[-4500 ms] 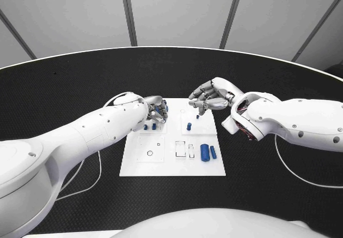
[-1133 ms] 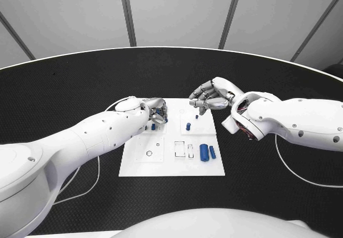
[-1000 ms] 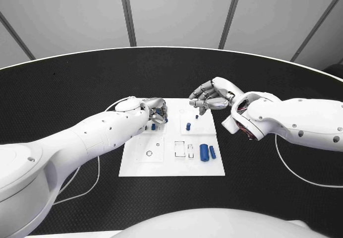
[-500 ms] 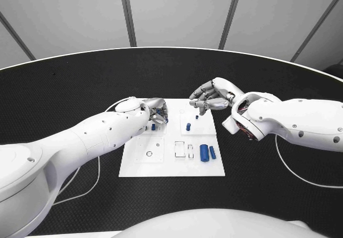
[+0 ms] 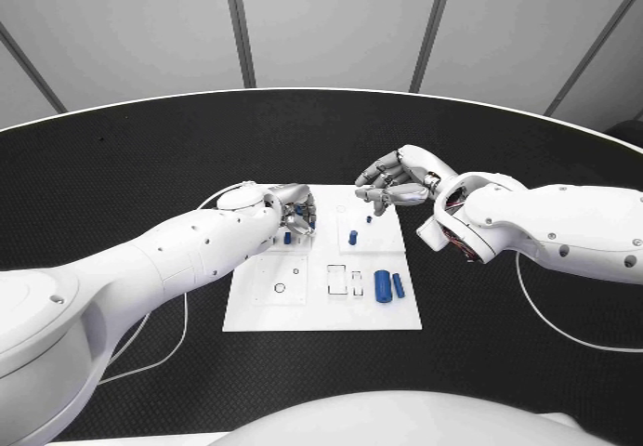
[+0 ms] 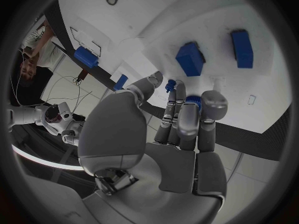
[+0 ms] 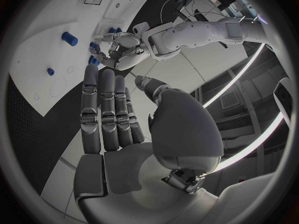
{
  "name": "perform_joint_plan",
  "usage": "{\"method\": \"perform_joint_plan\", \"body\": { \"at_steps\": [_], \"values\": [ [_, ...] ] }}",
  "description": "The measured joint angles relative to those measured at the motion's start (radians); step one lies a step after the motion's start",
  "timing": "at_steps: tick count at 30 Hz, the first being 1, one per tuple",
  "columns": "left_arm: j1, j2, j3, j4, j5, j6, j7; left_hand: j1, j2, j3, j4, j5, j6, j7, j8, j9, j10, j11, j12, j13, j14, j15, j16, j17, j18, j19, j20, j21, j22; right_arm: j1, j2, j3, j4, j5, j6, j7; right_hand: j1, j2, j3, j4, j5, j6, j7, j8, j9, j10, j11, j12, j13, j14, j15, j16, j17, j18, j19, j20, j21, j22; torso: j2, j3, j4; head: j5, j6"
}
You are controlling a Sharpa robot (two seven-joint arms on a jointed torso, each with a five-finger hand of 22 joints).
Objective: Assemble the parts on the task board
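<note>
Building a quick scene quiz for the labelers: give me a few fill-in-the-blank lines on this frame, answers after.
1. The task board is coloured ____.
2. Two blue cylinders lie side by side near the board's ____ edge.
3. The left robot hand works over the board's far-____ corner.
4. The right robot hand holds ____.

Answers: white; right; left; nothing

Blue parts [image 5: 384,283] lie on the white task board [image 5: 321,311], on a black table [image 5: 134,167].

Light: bright, even, cool | Shadows: soft, faint beside task board [image 5: 255,311] | Glare: white arms blown out | Wrist views: fisheye bending, dark rim | Focus: head view sharp
</note>
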Motion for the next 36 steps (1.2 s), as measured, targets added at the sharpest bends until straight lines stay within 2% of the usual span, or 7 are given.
{"method": "perform_joint_plan", "body": {
  "at_steps": [11,15,18,20,36],
  "values": [
    [0.0,0.006,0.0,-0.002,0.0,0.011,-0.003,0.013,0.018,0.002,-0.001,0.0,0.011,-0.004,0.004,0.002,-0.003,-0.004,0.009,0.002,0.0,0.0,0.0,0.002,0.0,0.0,0.0,-0.004,-0.001,0.0,0.002,0.0,-0.001,0.0,0.001,0.0,0.0,0.0,0.0,0.0,0.0,0.0,0.0,0.0,0.0,0.0,0.0,0.0,0.0,0.0,0.0,0.0,0.0,0.0,0.0,0.0,0.0,0.0,0.001,-0.0001,-0.0009,0.002,0.001],
    [0.0,0.009,0.0,-0.009,0.0,0.017,-0.009,0.023,0.032,0.021,-0.002,-0.001,0.016,-0.006,0.004,0.002,-0.001,-0.006,0.008,0.047,0.0,0.0,0.0,-0.003,0.0,0.0,0.0,-0.004,-0.001,0.0,0.002,0.0,0.0,0.0,0.001,-0.001,0.0,0.0,0.0,0.0,0.0,0.0,0.0,0.0,0.0,0.0,0.0,0.0,0.0,0.0,0.0,0.0,0.0,0.0,0.0,0.0,0.0,0.0,0.001,0.0001,-0.0016,0.002,0.002],
    [0.0,0.011,0.0,-0.015,0.0,0.02,-0.012,0.027,0.044,0.035,-0.003,-0.004,0.023,-0.006,0.008,0.003,0.004,-0.011,0.008,0.048,0.0,0.0,0.0,-0.016,0.0,0.0,0.0,-0.004,0.0,0.0,0.002,0.0,0.0,0.0,0.001,-0.001,0.0,0.0,0.0,0.0,0.0,0.0,0.0,0.0,0.0,0.0,0.0,0.0,0.0,0.0,0.0,0.0,0.0,0.0,0.0,0.0,0.0,0.0,0.002,0.0002,-0.0019,0.001,0.002],
    [0.0,0.012,0.0,-0.018,0.0,0.022,-0.013,0.029,0.05,0.045,-0.005,-0.005,0.025,-0.004,0.008,0.003,0.004,-0.011,0.008,0.071,0.0,0.0,0.0,-0.015,0.0,0.0,0.0,-0.004,0.002,0.0,0.001,0.0,0.001,0.0,0.001,-0.001,0.0,0.0,0.0,0.0,0.0,0.0,0.0,0.0,0.0,0.0,0.0,0.0,0.0,0.0,0.0,0.0,0.0,0.0,0.0,0.0,0.0,0.0,0.002,0.0003,-0.0021,0.0,0.002],
    [0.0,0.022,0.0,-0.036,-0.001,0.037,-0.025,0.032,0.078,0.091,0.002,-0.004,0.05,-0.01,0.014,0.008,0.057,-0.019,0.008,0.071,0.006,-0.006,0.0,-0.012,0.0,0.008,-0.008,0.004,0.018,0.0,-0.001,0.0,0.004,0.0,-0.001,-0.001,0.0,0.0,0.0,0.0,0.0,0.0,0.0,0.0,0.0,0.0,0.0,0.0,0.0,0.0,0.0,0.0,0.0,0.0,0.0,0.0,0.0,0.0,0.002,-0.0001,-0.001,-0.005,0.002]
  ]
}}
